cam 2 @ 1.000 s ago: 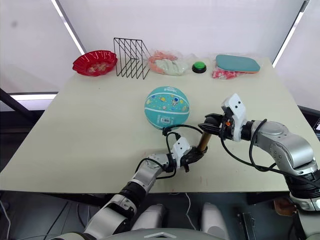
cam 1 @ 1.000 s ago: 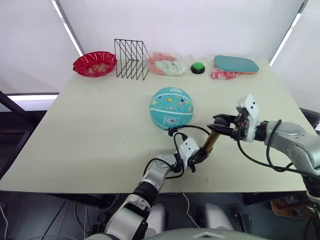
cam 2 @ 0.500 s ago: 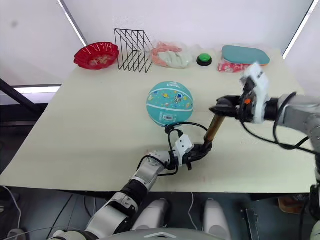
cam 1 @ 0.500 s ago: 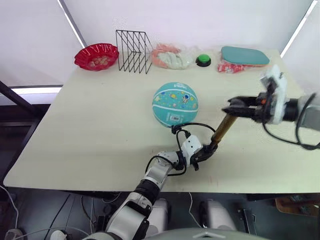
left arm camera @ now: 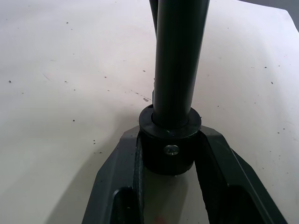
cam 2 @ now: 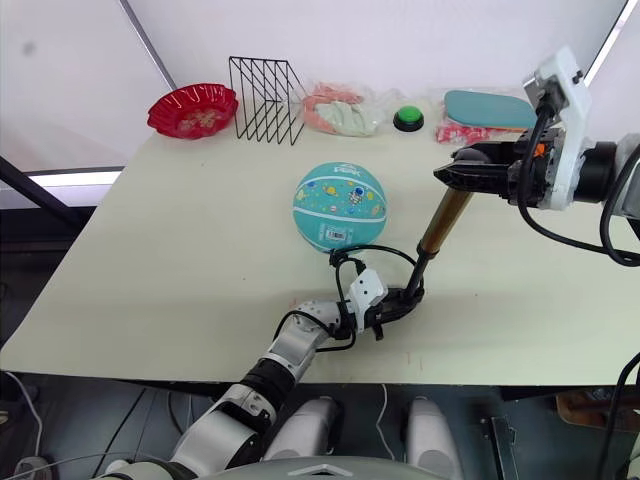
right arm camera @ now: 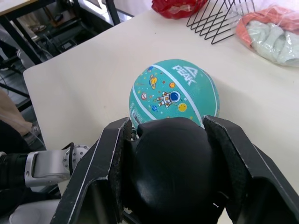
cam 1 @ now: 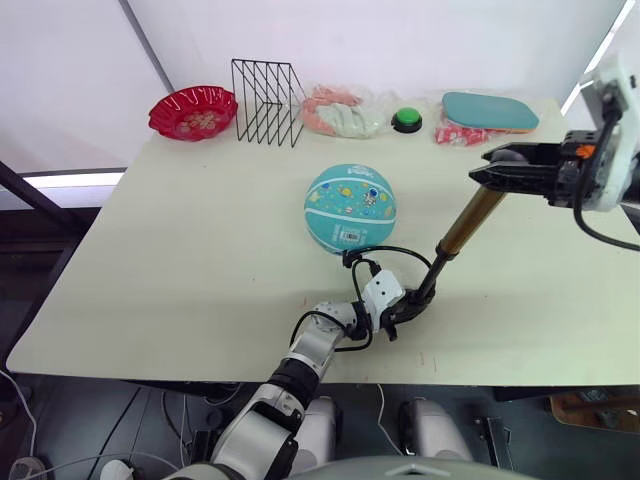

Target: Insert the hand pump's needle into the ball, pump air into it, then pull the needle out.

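On the pale counter (cam 1: 180,250), the left gripper (cam 1: 400,308) has its fingers squeezed around the black bottom cap of the slim gold hand pump (cam 1: 460,228). Just behind it sits the teal rubber ball (cam 1: 350,208), where the thin black hose (cam 1: 385,251) curls. The pump leans up to the right gripper (cam 1: 495,173), whose fingers clamp the black handle.
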Robot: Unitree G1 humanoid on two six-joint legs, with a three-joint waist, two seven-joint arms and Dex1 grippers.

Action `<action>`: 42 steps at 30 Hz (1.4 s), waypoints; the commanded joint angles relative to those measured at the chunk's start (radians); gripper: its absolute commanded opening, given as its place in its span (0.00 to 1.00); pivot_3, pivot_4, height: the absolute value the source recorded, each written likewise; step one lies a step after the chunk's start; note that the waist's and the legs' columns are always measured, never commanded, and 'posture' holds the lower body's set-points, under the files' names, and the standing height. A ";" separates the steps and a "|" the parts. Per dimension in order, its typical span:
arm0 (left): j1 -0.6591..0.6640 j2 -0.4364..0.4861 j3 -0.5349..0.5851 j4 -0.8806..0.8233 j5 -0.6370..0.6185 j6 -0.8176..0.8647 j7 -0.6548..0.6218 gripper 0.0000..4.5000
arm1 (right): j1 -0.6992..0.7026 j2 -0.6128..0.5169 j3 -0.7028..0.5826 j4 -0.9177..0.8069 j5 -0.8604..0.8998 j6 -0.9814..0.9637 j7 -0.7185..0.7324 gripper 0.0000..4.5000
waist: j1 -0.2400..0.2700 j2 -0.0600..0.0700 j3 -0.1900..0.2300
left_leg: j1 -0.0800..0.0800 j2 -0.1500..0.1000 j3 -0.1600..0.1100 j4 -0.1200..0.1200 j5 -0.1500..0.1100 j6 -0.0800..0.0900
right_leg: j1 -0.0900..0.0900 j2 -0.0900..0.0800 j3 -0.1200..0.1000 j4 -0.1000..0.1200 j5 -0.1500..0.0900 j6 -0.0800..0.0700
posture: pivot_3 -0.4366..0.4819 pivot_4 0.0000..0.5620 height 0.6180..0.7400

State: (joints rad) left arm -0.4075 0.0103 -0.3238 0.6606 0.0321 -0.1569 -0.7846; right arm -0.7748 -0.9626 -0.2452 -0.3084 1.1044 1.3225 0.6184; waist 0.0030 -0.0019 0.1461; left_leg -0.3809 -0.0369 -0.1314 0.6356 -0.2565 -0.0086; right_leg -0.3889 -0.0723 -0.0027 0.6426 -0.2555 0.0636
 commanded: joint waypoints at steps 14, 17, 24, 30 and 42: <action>0.050 0.025 0.013 0.043 0.002 0.056 0.010 0.23 | 0.425 0.229 0.521 0.090 -0.505 -0.477 0.173 0.43 | -0.020 -0.012 -0.020 | 0.016 0.003 0.000 -0.003 0.000 0.000 | 0.013 0.003 0.000 0.000 -0.003 0.005 | 0.48 0.27 1.00; 0.053 0.026 0.012 0.039 0.004 0.057 0.010 0.23 | 0.438 0.247 0.536 0.128 -0.570 -0.537 0.200 0.43 | -0.024 -0.011 -0.026 | 0.020 0.005 0.002 -0.004 0.000 0.000 | 0.016 0.004 0.001 0.000 -0.004 0.006 | 0.48 0.27 1.00; 0.041 0.021 0.012 0.067 0.009 0.042 0.015 0.23 | 0.339 0.179 0.300 0.024 -0.443 -0.468 0.239 0.43 | -0.016 -0.009 -0.024 | 0.020 0.007 0.000 -0.004 0.000 0.000 | 0.016 0.007 0.000 0.000 -0.004 0.006 | 0.48 0.27 1.00; 0.022 0.007 0.012 0.103 0.012 0.024 0.013 0.23 | 0.216 0.079 0.088 -0.049 -0.230 -0.282 0.250 0.43 | 0.000 0.001 -0.008 | 0.008 0.001 0.000 -0.001 0.000 0.000 | 0.008 0.001 0.000 -0.001 -0.001 0.001 | 0.48 0.27 1.00; 0.005 -0.009 0.010 0.158 0.012 -0.013 0.007 0.23 | -0.154 -0.075 -0.101 0.047 0.078 0.005 0.097 0.43 | 0.012 0.000 0.003 | -0.006 -0.003 -0.001 0.002 0.000 0.001 | -0.004 -0.003 0.000 0.000 -0.001 0.001 | 0.48 0.27 1.00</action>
State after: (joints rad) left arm -0.4417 -0.0221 -0.3197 0.7212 0.0260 -0.2146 -0.7903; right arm -0.8566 -1.0036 -0.2580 -0.2676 1.1358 1.3492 0.7069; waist 0.0152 -0.0015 0.1493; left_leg -0.3892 -0.0396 -0.1321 0.6383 -0.2568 -0.0076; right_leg -0.3956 -0.0748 -0.0029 0.6430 -0.2555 0.0646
